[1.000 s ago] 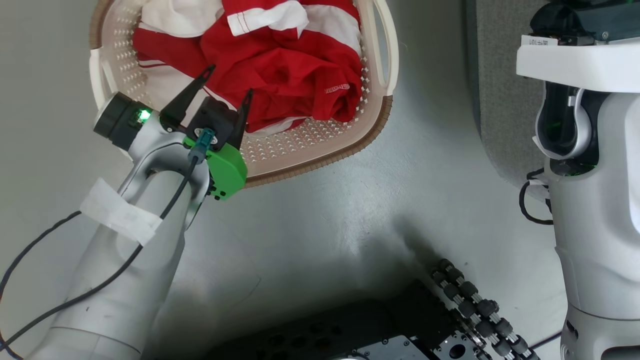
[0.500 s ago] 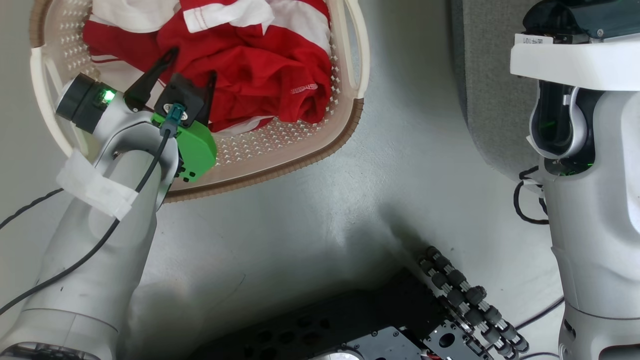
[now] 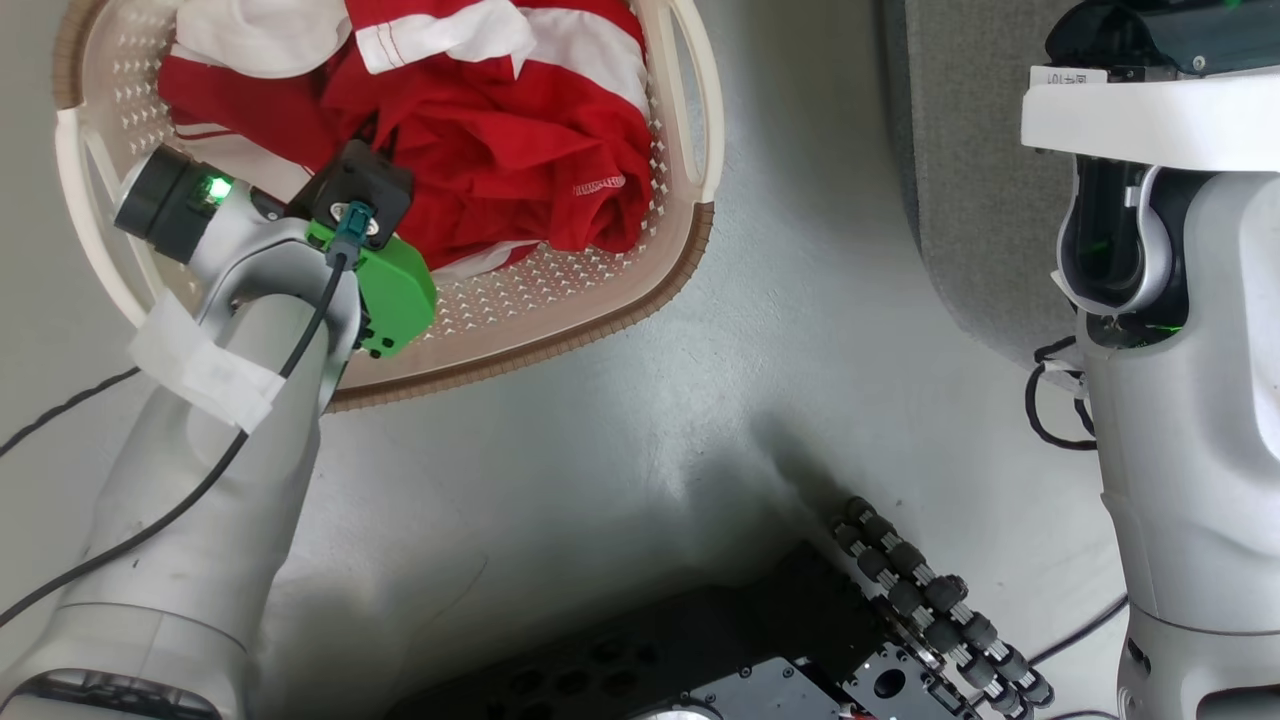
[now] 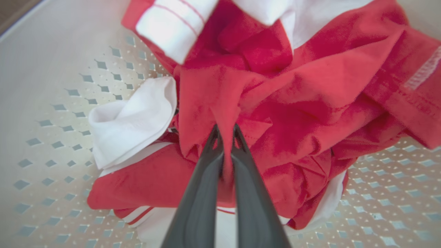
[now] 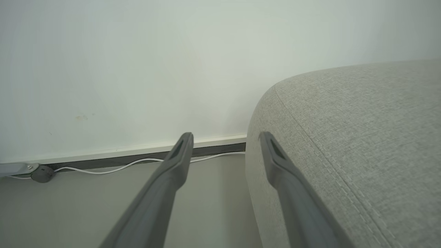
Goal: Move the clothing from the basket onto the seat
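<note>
The left hand [image 4: 225, 128], its two long dark fingers pressed together, pinches a fold of the soft red-and-white fabric clothing [image 4: 310, 86]. The clothing lies heaped in the cream-white perforated plastic basket [image 3: 600, 300] on the grey floor [image 3: 620, 450]. The right hand [image 5: 225, 137], fingers apart and empty, hangs near the rounded edge of the large light-grey woven-fabric seat [image 5: 361, 137].

Left claw [image 4: 225, 132] pinching a red clothing [image 4: 275, 113] fold inside the basket [image 4: 51, 113]

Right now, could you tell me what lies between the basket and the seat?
Bare grey floor: in the head view nothing stands between the basket and the seat.
</note>
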Controlling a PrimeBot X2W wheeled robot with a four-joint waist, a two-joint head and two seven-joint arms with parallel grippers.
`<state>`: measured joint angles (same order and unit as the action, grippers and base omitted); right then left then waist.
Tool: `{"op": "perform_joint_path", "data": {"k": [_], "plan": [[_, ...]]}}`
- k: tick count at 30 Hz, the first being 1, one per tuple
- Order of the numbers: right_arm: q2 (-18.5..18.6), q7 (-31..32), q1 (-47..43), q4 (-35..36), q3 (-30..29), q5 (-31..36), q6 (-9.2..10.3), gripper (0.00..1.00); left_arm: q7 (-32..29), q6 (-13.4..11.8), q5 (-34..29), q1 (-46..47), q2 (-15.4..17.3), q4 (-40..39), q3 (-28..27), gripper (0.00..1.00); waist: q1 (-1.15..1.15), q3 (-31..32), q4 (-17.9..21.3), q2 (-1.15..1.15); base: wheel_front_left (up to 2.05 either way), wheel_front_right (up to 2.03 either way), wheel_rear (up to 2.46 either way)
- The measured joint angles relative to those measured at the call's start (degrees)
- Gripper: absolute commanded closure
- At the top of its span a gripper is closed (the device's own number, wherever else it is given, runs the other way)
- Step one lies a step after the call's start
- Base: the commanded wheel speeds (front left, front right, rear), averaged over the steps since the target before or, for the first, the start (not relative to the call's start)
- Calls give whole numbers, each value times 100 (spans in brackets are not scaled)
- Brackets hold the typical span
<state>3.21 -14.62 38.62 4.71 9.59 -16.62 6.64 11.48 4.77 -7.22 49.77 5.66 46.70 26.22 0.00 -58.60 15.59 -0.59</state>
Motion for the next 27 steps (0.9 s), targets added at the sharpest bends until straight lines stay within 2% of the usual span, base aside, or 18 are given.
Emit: {"op": "perform_joint_path", "data": {"k": [12, 27], "plan": [[-1, -3, -198, -510, -102, 241, -24, 0, 278, 41, 602, -75, -269, -135, -82, 100, 0, 609, -191, 0, 0, 0, 0], [20, -4, -761, -1063, -308, 408, -260, 0, 281, 120, 1069, -515, -338, -601, -49, 100, 0, 1636, -599, 0, 0, 0, 0]]}}
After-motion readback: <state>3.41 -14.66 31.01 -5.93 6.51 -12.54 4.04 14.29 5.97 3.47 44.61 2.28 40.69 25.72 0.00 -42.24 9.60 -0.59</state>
